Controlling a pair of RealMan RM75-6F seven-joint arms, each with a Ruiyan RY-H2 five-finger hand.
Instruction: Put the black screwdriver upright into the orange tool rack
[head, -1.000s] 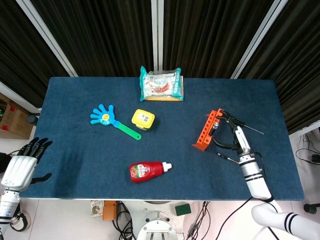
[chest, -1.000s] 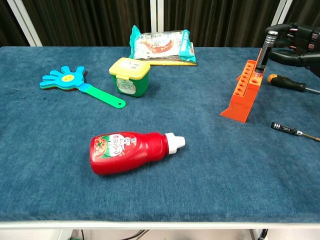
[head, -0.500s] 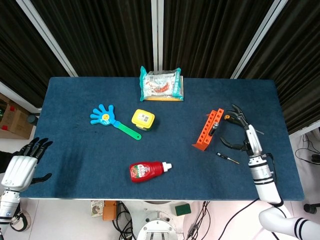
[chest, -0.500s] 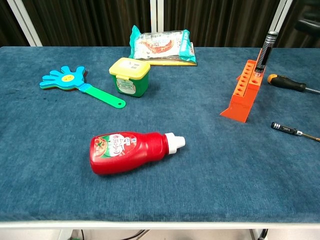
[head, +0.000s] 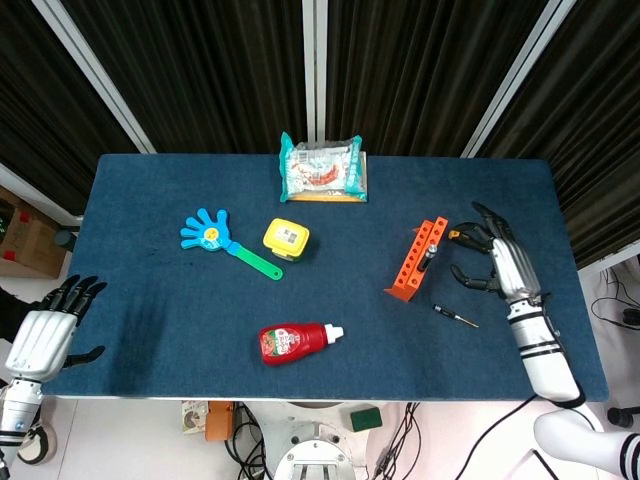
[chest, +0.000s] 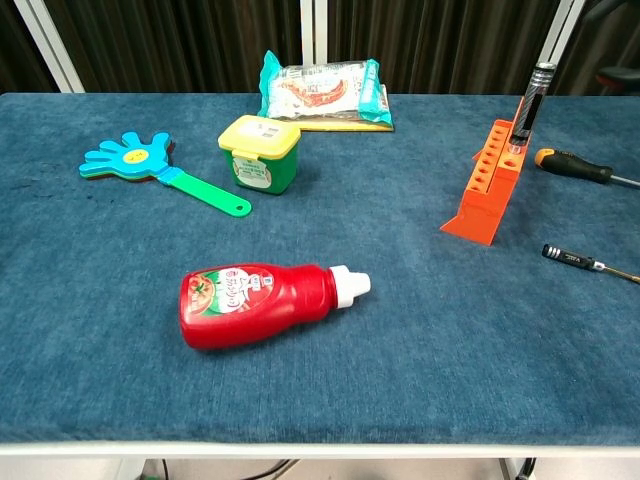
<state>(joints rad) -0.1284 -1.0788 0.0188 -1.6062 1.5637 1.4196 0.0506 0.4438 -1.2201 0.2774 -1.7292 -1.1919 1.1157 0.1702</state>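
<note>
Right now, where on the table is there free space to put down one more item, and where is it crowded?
Free: the front strip between the ketchup bottle and the table edge, and the middle between the yellow box and the orange rack. Crowded: right of the rack, where two loose screwdrivers lie near the right hand.

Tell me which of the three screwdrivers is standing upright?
The black screwdriver standing in the orange tool rack; the orange-handled one and small thin one lie flat.
</note>
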